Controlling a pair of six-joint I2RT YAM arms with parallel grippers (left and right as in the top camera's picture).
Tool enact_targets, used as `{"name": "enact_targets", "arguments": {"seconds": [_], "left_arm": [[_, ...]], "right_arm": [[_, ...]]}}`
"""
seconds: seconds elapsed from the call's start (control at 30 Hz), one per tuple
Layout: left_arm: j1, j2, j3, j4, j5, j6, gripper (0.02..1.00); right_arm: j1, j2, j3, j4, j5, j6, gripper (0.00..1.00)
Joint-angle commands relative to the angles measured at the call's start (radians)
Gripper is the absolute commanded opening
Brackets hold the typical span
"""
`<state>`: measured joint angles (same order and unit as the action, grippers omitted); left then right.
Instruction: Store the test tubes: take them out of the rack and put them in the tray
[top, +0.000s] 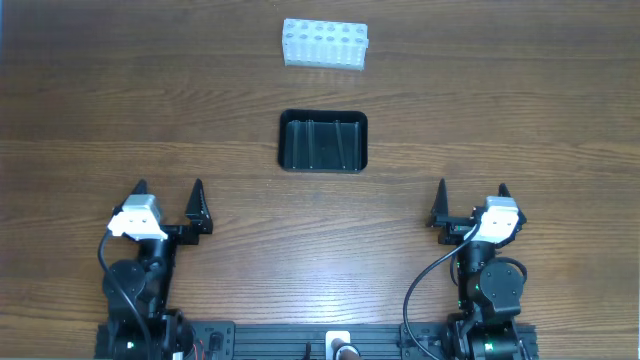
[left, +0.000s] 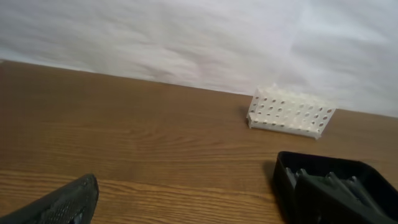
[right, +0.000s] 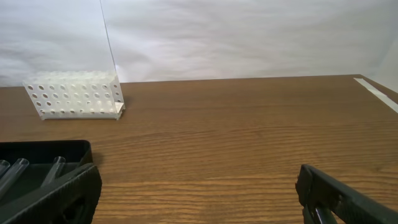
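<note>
Checking rack (top: 325, 45) for stragglers before any reach, with test tubes (right: 17, 168) lying in tray (top: 283, 140) and left claw (top: 168, 188) and right claw (top: 472, 188) both spread open, empty.

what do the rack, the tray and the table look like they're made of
rack: white, slightly translucent plastic by the look; rows of moulded holes.
tray: probably black plastic; matte.
table: wood or wood-look laminate; grain lines show, cannot tell which.
</note>
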<state>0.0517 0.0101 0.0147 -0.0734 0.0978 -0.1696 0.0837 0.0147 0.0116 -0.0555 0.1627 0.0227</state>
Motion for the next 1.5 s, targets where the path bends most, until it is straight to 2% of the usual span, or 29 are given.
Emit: {"name": "enact_targets", "arguments": {"seconds": [0.03, 0.13, 1.5], "left_arm": [[-0.004, -0.006, -0.009, 0.006, 0.018, 0.074, 1.000], [-0.004, -0.006, -0.009, 0.007, 0.033, 0.115, 0.998], [-0.004, 0.052, -0.009, 0.007, 0.020, 0.114, 1.000]], "right_arm": [[-0.006, -0.007, -0.006, -0.004, -0.008, -0.002, 0.991], [-0.006, -0.007, -0.006, -0.004, -0.008, -0.002, 0.991], [-0.006, -0.007, -0.006, -0.004, -0.008, -0.002, 0.991]]}}
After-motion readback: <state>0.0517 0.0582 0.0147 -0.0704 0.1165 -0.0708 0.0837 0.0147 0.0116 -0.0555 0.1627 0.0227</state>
